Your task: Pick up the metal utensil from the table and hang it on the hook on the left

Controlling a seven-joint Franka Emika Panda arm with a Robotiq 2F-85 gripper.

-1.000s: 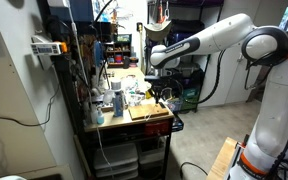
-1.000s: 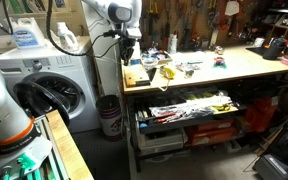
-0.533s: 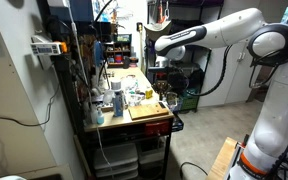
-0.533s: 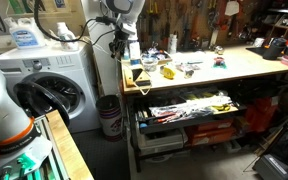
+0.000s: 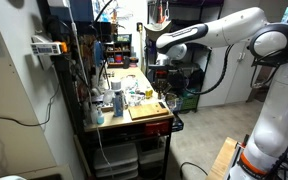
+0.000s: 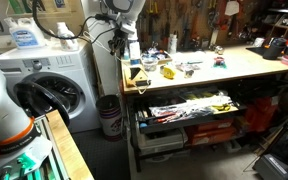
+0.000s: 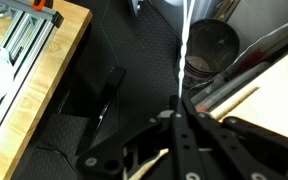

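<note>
My gripper [image 7: 180, 100] is shut on the metal utensil [image 7: 184, 45], a thin silvery rod that runs from the jaws to the top edge of the wrist view. In both exterior views the gripper [image 5: 164, 65] [image 6: 113, 52] hangs above the end of the table [image 5: 124, 92] [image 6: 234, 66], over the tan board [image 5: 149, 112]. The utensil is too thin to make out in the exterior views. The table's tan top with its red front edge [image 7: 239, 72] shows at the right of the wrist view. I cannot tell which fixture is the hook.
A washing machine [image 6: 54, 85] and a black bin [image 6: 109, 115] [image 7: 212, 50] stand beside the table's end. A drawer full of tools [image 6: 189, 105] is pulled out below the top. Bottles and clutter [image 5: 109, 98] crowd the table. A wooden bench [image 7: 34, 60] lies below.
The gripper has risen a little higher above the table, with the utensil in it. In the last half second it has barely moved.
</note>
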